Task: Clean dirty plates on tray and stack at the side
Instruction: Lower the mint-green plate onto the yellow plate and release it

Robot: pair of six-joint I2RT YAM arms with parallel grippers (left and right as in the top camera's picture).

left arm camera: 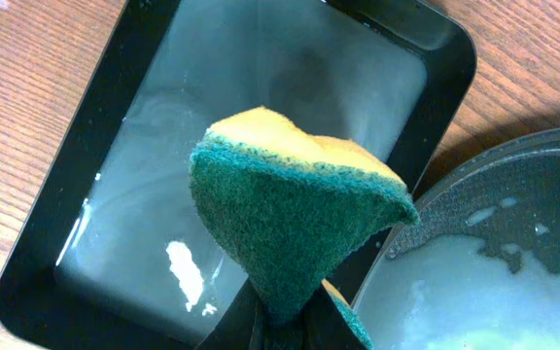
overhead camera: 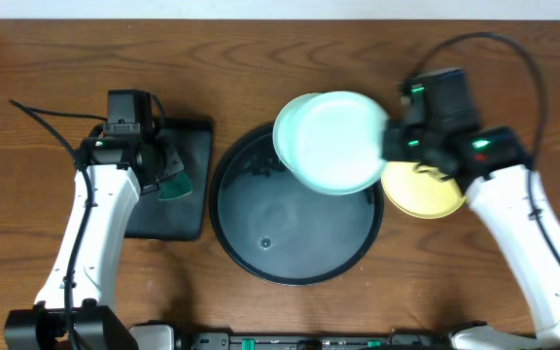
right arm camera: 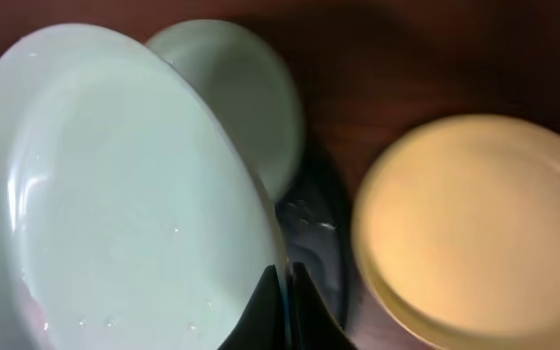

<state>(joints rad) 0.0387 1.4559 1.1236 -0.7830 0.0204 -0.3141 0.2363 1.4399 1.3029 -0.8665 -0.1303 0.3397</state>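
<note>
My right gripper [overhead camera: 389,144] is shut on the rim of a mint-green plate [overhead camera: 339,143] and holds it above the round black tray's [overhead camera: 295,264] far right rim. This plate [right arm camera: 115,194] fills the left of the right wrist view, gripped by my fingers [right arm camera: 286,282]. A second mint-green plate [overhead camera: 288,119] lies beneath it on the tray's far edge and shows in the right wrist view [right arm camera: 246,92]. The pale yellow plate [overhead camera: 421,192] lies on the table right of the tray. My left gripper [overhead camera: 163,167] is shut on a green and yellow sponge [left arm camera: 295,209] over the rectangular tray.
A small rectangular black tray [overhead camera: 185,209] lies left of the round tray and shows white glare in the left wrist view [left arm camera: 154,185]. The round tray's floor [left arm camera: 484,292] is wet with suds. Cables run behind both arms.
</note>
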